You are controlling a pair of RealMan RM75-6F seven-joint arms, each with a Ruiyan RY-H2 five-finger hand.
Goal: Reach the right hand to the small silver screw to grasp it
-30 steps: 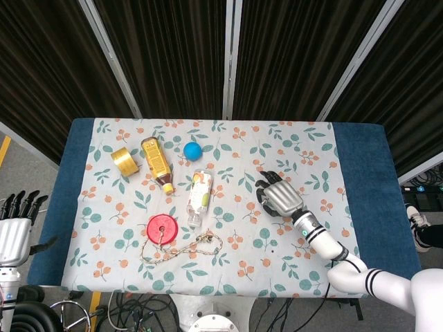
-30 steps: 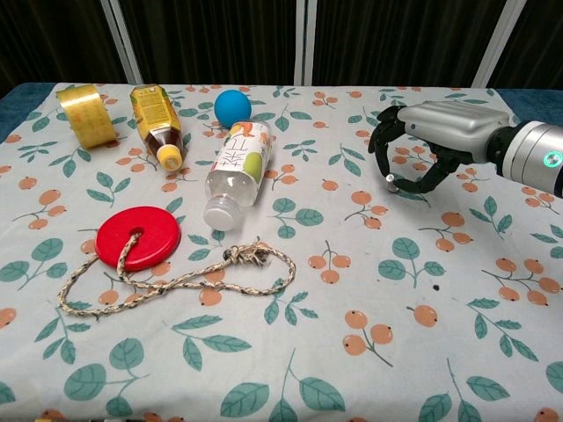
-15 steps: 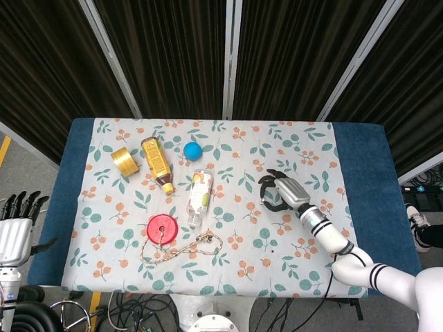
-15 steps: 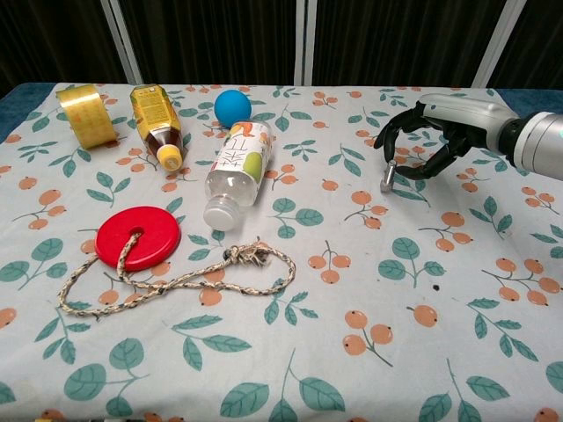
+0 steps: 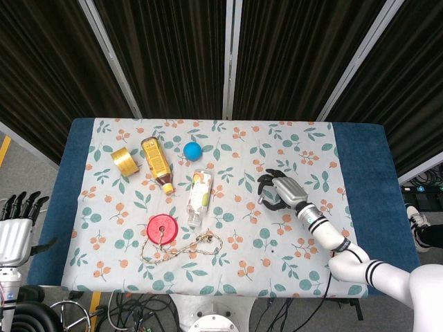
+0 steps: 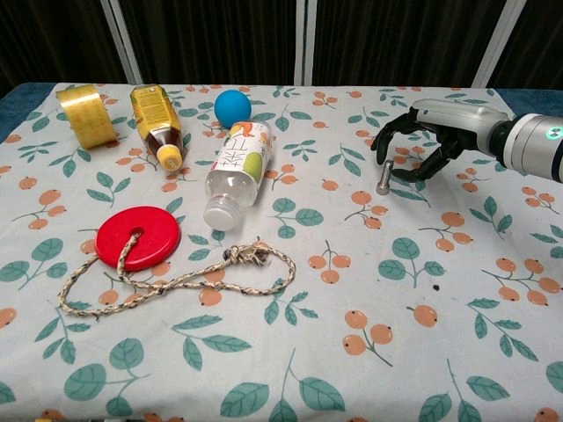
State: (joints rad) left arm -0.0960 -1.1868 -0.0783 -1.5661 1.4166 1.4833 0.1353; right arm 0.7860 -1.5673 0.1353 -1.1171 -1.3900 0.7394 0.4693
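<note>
The small silver screw (image 6: 383,176) stands nearly upright on the flowered tablecloth (image 6: 352,369) at the right. My right hand (image 6: 431,145) comes in from the right edge, fingers curled beside the screw, which is not held. From the head view the same right hand (image 5: 279,190) lies right of the table's middle, and the screw there can be made out at the fingertips. My left hand (image 5: 14,232) hangs off the table at the lower left, fingers apart and holding nothing.
A clear plastic bottle (image 6: 234,171) lies left of the screw. A blue ball (image 6: 231,105), an amber bottle (image 6: 157,123) and a yellow tape roll (image 6: 85,114) sit further back left. A red disc (image 6: 138,236) with a rope (image 6: 193,277) lies front left.
My right hand turned from palm-down over the screw to fingers curled at its side. The screw stayed standing nearly upright on the cloth.
</note>
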